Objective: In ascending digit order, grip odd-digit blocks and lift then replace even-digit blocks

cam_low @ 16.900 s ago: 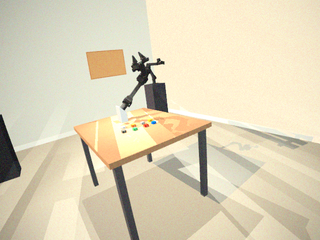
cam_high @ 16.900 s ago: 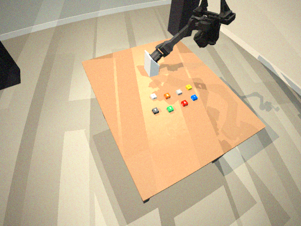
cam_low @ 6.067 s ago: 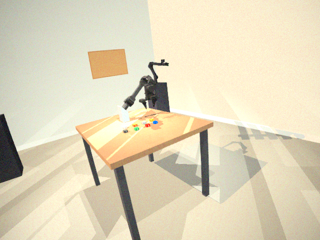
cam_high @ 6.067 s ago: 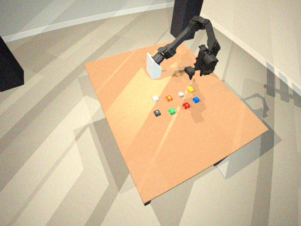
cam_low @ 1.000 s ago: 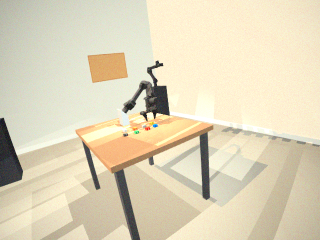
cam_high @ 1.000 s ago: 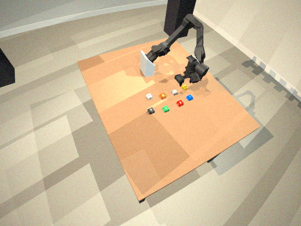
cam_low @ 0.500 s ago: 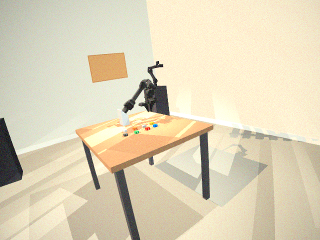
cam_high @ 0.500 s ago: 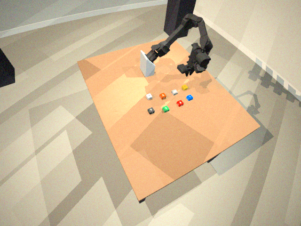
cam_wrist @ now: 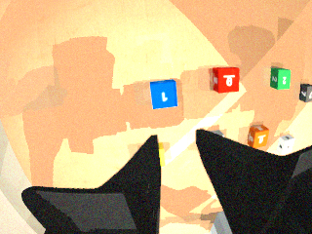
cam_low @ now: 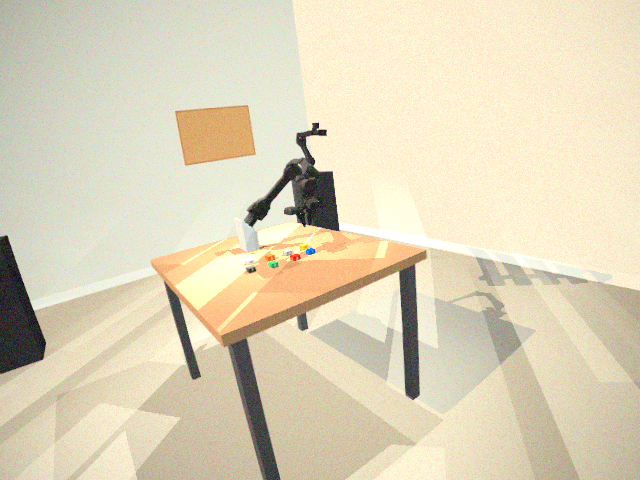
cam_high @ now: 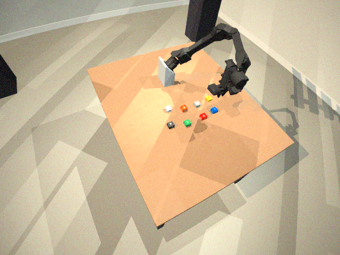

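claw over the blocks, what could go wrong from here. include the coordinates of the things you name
The claw (cam_high: pixel 219 95) (cam_low: pixel 304 224) (cam_wrist: pixel 177 138) is above the table with only a modest gap between its fingers, so coming down like this might land a finger on a block instead of straddling it.

In the wrist view a finger covers most of the yellow block (cam_high: pixel 208 98) (cam_low: pixel 303 247) (cam_wrist: pixel 162 155), hiding its digit, so the order could get mixed up.

You get bright, warm light in all 3 views, with hard-edged pale patches and brown shadows crossing the desk (cam_high: pixel 219 170) (cam_low: pixel 310 289) (cam_wrist: pixel 195 29). Fine grain speckles everything. Your wrist view is nearly washed out in its palest patches, and the jaws show almost black. You cannot place the light's source.
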`<state>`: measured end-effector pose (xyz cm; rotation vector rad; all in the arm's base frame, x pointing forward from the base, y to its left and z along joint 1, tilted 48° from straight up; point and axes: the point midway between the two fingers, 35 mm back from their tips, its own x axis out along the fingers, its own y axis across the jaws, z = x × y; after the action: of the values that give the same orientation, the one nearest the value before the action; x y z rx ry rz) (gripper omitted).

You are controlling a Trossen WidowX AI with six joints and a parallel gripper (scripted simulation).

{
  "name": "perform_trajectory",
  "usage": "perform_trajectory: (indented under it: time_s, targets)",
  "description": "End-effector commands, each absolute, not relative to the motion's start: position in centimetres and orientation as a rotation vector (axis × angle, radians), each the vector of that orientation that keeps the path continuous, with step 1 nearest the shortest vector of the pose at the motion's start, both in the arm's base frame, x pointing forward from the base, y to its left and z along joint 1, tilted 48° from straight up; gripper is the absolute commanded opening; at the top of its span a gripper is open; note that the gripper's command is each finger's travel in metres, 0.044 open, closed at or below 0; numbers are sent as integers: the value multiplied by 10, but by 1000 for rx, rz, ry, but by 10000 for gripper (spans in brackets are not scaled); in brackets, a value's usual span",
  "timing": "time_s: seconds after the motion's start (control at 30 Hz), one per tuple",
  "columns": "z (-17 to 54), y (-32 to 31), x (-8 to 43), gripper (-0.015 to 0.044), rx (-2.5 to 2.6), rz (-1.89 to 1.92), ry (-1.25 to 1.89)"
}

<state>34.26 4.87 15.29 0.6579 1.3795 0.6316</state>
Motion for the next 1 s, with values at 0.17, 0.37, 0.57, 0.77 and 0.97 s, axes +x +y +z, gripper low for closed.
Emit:
perform_trajectory:
  time_s: [0.17, 0.37, 0.57, 0.77, 0.97]
  targets:
    - [105, 100, 357, 278, 661, 636, 1380]
    - [99, 108, 357, 400, 663, 637, 1379]
    - [93, 115, 358, 400, 662, 637, 1380]
    - [87, 122, 359, 400, 662, 637, 1380]
    - [80, 129, 359, 400, 663, 637, 1380]
